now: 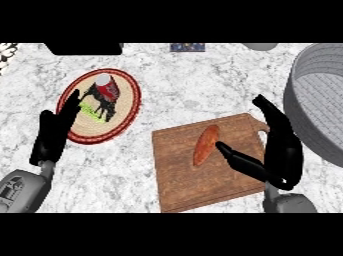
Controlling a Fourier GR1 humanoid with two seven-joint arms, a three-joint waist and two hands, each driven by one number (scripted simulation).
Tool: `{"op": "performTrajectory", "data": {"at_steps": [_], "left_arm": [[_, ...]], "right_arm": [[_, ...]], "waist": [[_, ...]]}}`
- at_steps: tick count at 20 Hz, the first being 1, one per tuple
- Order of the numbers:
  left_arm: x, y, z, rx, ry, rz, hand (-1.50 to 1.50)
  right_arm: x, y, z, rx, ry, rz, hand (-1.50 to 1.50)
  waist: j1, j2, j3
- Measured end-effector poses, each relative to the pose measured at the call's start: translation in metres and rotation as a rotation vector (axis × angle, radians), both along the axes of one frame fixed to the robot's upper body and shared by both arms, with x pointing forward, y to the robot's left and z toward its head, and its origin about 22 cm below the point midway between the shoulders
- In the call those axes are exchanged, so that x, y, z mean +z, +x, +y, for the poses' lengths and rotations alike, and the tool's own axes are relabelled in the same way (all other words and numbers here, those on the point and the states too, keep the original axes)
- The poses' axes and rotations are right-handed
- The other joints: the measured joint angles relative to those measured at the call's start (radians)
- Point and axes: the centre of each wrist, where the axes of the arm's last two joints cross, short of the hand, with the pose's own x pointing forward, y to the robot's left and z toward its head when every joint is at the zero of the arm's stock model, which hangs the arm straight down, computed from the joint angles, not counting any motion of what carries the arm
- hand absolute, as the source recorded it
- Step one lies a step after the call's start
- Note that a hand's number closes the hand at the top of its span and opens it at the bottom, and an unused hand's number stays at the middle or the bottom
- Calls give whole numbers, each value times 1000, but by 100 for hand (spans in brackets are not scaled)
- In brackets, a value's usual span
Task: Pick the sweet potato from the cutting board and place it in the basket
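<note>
Sweet potato (206,145) lies mid cutting board (181,175), long axis running up-right. Right hand (283,150) just right of it, fingers (237,159) spread wide, holding nothing, thumb nearly touching. Basket (329,100) beyond board's right edge. Left hand (52,135) far off, open.

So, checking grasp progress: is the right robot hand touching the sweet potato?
Cannot tell. In the head view the right robot hand's thumb tip meets the sweet potato's edge, without plainly showing contact or a gap.
</note>
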Motion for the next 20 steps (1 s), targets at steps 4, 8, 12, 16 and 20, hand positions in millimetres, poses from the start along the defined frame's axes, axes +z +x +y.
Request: {"op": "performTrajectory", "data": {"at_steps": [4, 8, 12, 16, 20], "left_arm": [[2, -2, 9, 12, 10, 8, 0], [2, -2, 12, 16, 11, 16, 0], [6, -1, 12, 16, 9, 20, 0], [10, 1, 17, 12, 10, 17, 0], [4, -3, 12, -1, 8, 13, 0]], "right_arm": [[-11, -16, -33, -140, -260, 161, -150], [-7, -35, -68, -119, -519, 336, -150], [17, -50, -78, 13, -698, 494, -150], [62, -62, -70, 118, -765, 580, -150], [87, -73, -57, 155, -774, 643, -150]], "waist": [[-14, -4, -5], [-23, -6, -7], [-23, -6, -6], [-18, -3, -4], [-8, 0, -1]]}}
